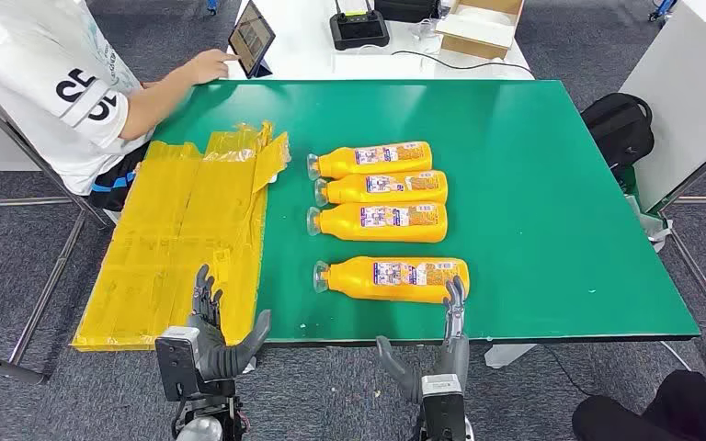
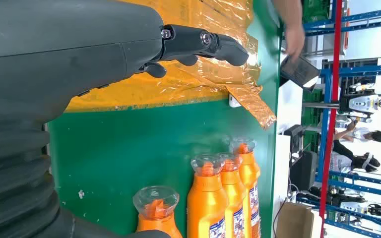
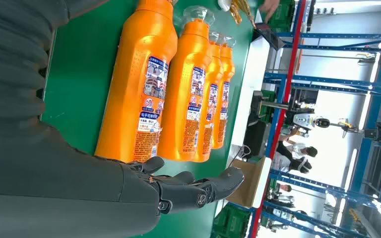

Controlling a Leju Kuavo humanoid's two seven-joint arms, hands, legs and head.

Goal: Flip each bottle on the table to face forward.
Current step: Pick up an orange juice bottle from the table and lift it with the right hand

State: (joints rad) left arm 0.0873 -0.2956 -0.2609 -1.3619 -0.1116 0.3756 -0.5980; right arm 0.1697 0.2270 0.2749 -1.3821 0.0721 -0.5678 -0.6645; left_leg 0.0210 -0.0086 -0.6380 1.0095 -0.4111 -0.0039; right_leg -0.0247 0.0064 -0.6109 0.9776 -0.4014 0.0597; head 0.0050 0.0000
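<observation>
Four orange bottles lie on their sides on the green worktop [image 1: 552, 184], all with the clear caps pointing to the robot's left and the printed labels facing up. Three of them make a close row in the middle: the far bottle [image 1: 372, 158], the second bottle [image 1: 384, 187] and the third bottle [image 1: 381, 221], each just beside the next one. The nearest bottle [image 1: 393, 278] lies apart from this row, near the front edge of the worktop. The right hand [image 1: 448, 335] stands at the front edge with its fingers [image 1: 455, 299] spread and pointing up; the tips are at the base end of the nearest bottle, and I cannot tell if they touch it. This hand grasps nothing. The left hand [image 1: 213, 331] is also released, fingers apart, over the near corner of a crumpled yellow plastic sheet [image 1: 184, 230] that covers the left part of the worktop. At the far left corner a person [image 1: 64, 83] reaches toward a tablet [image 1: 252, 37].
</observation>
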